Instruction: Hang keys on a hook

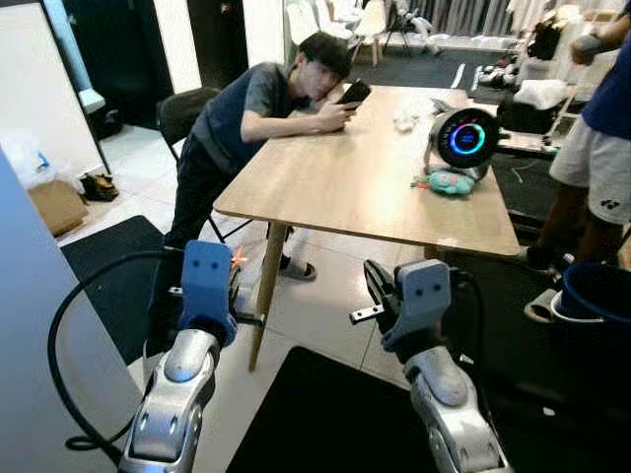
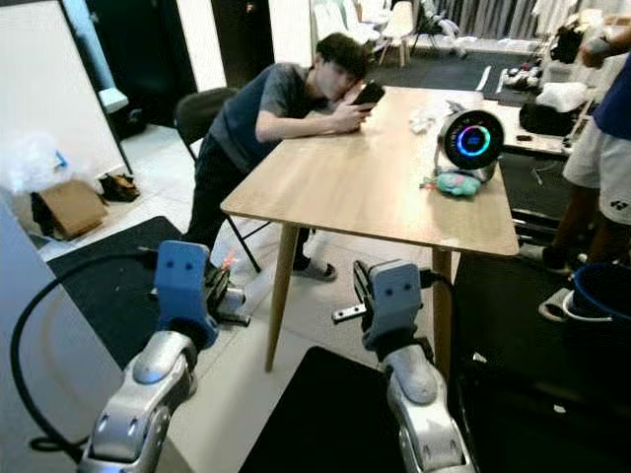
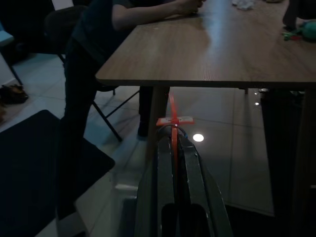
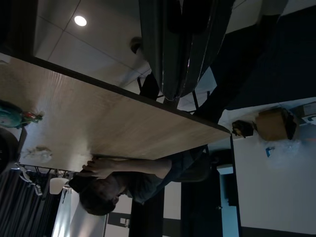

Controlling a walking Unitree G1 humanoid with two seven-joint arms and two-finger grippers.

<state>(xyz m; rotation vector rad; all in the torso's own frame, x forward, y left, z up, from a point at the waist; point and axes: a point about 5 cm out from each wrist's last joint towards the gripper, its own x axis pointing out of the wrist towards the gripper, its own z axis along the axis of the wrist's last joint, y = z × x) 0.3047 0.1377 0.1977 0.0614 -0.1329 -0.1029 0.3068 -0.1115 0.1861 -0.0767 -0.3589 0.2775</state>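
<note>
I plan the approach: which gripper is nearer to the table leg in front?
Left. The left gripper is just beside the table leg; the right gripper is farther, toward the table's middle.

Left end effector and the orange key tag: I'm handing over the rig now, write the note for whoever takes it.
Left end effector: shut on the orange key tag, held out low in front of the wooden table.
Right end effector: shut, nothing in it, raised beside the left.
Around: a seated person leans on the table's far left corner; another person stands on the right.
Done: the tag is picked up.
Left: no hook can be made out from here, so find it, walk there and hang the tag.
</note>
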